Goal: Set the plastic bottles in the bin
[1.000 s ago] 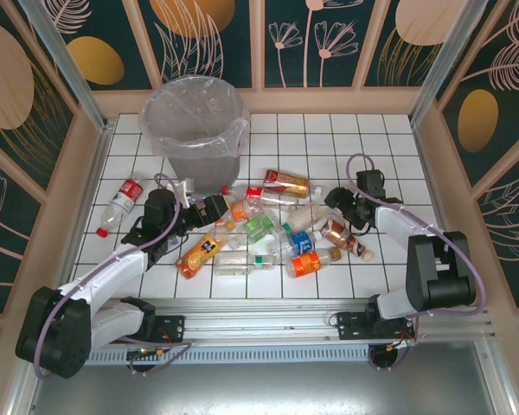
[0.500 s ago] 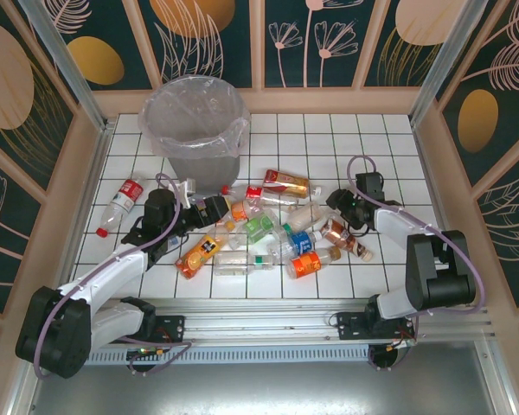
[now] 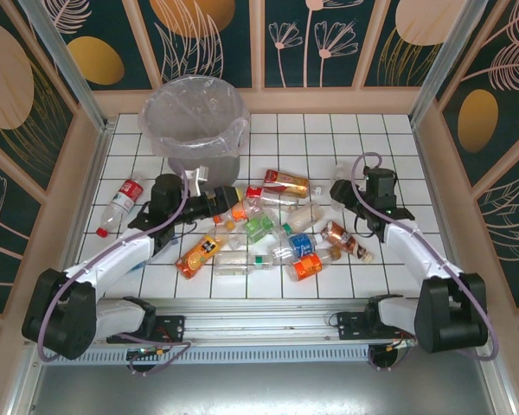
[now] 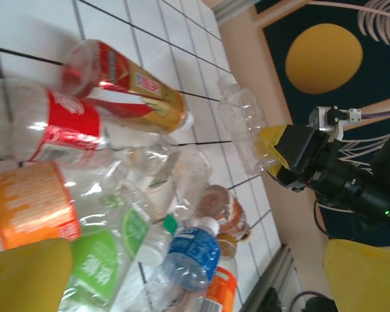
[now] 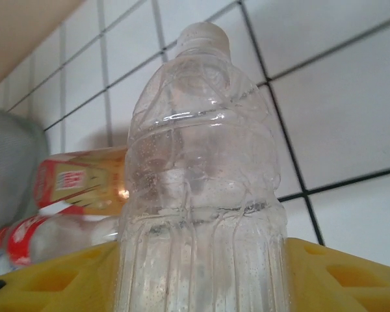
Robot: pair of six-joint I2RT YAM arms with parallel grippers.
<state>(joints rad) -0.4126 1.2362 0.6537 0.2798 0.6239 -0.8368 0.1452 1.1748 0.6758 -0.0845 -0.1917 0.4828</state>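
One clear unlabelled plastic bottle [image 5: 198, 162] is pinched btw the yellow fingers [image 5: 351, 273] of my right end effector [image 5: 201, 266], just right of the pile of labelled plastic bottles [image 3: 277, 229] on the white tiled desk [image 3: 329, 130]. Left end effector [image 3: 221, 204] gapes wide, nothing in it, at the pile's left edge. Round grey bag-lined bin [image 3: 177, 156] sits far-left.

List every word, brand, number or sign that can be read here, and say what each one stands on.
No text is legible anywhere.
Red label, on a clear bottle: white print, too blurred.
Gold-and-red label: small print, too blurred.
Orange label: pale marks, unreadable.
Green label and blue label: too blurred.
Labels in the bottle pile, top view: too small.
Clear bottle: no label or print.
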